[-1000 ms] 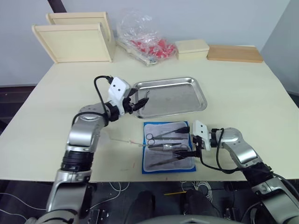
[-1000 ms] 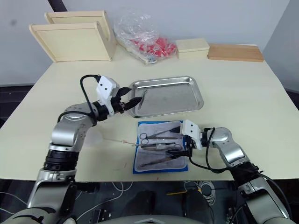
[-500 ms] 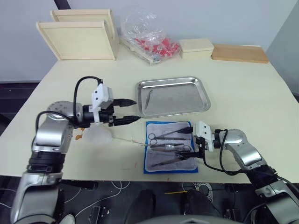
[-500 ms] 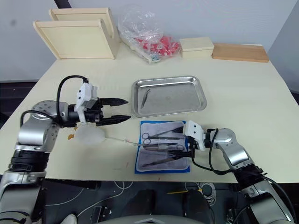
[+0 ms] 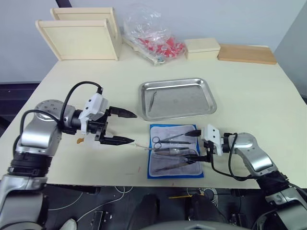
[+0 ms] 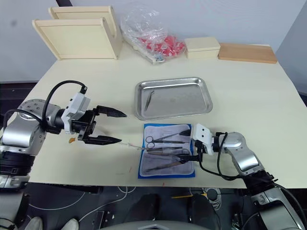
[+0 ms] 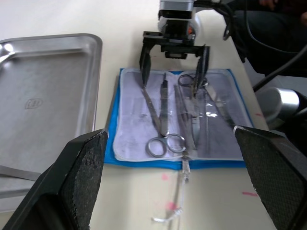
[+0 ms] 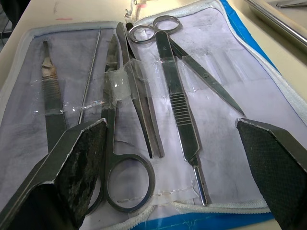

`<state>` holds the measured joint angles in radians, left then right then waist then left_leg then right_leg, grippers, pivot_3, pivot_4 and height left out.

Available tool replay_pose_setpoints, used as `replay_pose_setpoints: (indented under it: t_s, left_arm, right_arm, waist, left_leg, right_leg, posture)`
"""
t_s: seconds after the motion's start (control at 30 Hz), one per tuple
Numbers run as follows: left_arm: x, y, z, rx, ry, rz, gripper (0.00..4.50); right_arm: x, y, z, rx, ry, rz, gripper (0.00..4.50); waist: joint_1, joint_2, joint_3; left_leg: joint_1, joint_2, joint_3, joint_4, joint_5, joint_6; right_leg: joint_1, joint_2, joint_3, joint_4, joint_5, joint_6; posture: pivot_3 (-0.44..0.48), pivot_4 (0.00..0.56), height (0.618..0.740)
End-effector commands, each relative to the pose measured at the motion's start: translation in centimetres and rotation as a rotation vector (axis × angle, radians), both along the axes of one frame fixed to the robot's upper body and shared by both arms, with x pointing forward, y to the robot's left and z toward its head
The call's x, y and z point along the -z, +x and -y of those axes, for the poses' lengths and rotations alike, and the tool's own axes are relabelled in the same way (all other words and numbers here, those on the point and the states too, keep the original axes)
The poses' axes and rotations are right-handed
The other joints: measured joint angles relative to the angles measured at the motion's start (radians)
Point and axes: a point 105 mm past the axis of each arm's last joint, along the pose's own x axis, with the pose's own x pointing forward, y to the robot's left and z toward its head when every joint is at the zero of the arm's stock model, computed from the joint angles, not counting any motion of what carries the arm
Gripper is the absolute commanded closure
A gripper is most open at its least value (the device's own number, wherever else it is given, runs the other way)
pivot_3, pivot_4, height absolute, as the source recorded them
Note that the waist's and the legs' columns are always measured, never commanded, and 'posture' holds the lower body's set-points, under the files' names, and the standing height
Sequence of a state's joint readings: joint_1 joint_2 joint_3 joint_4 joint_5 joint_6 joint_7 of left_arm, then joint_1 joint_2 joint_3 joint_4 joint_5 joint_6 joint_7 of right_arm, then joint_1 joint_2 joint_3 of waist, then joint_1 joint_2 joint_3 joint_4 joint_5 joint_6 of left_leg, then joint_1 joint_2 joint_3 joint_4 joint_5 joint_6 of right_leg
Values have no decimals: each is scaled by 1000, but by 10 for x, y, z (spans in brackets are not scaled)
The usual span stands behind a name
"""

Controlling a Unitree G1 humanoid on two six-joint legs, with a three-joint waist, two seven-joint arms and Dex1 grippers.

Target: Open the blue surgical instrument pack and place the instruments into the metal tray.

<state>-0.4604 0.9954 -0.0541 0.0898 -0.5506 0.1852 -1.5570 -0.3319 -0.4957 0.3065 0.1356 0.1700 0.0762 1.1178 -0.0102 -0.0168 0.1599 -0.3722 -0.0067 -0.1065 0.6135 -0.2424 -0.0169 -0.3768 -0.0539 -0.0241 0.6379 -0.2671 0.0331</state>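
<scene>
**Fingers empty, one tool now in the tray**

Both black fingers of the left gripper (image 5: 121,126) are spread wide and hold nothing. A moment ago they were over the metal tray (image 5: 207,89); now they have pulled back, and one thin tool (image 5: 151,101) lies inside it. So one is done and more wait.

Just beyond the fingertips lies the open blue surgical instrument pack (image 5: 156,173), with the instruments (image 7: 165,122) on its pale lining. A thin string lies on the table between them.

The right gripper (image 5: 197,143) is spread wide too, its fingers over the pack's right edge, near the table's front edge.
</scene>
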Motion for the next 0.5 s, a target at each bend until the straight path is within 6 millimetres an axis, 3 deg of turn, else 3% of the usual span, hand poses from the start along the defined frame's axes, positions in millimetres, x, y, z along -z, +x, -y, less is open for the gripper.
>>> replay_pose_setpoints:
  t_s: [0.03,0.23,0.5]
  left_arm:
    - [-4,-8,1,81,20,16,50]
    - [2,-6,4,91,28,27,50]
    - [27,17,36,-30,15,100,50]
  right_arm:
    - [49,-11,31,94,-169,-153,0]
    - [48,-10,31,91,-169,-150,0]
    - [51,-11,30,98,-173,-151,0]
  waist:
    - [0,0,0]
    - [0,0,0]
    - [2,-4,-2]
  left_leg:
    - [0,0,0,0,0,0]
    - [0,0,4,0,0,0]
    - [0,-1,6,1,0,0]
  right_leg:
    - [0,0,0,0,0,0]
    - [0,1,0,0,0,1]
    - [1,1,1,1,1,1]
  posture:
    - [0,150,740]
    - [0,150,740]
    - [0,150,740]
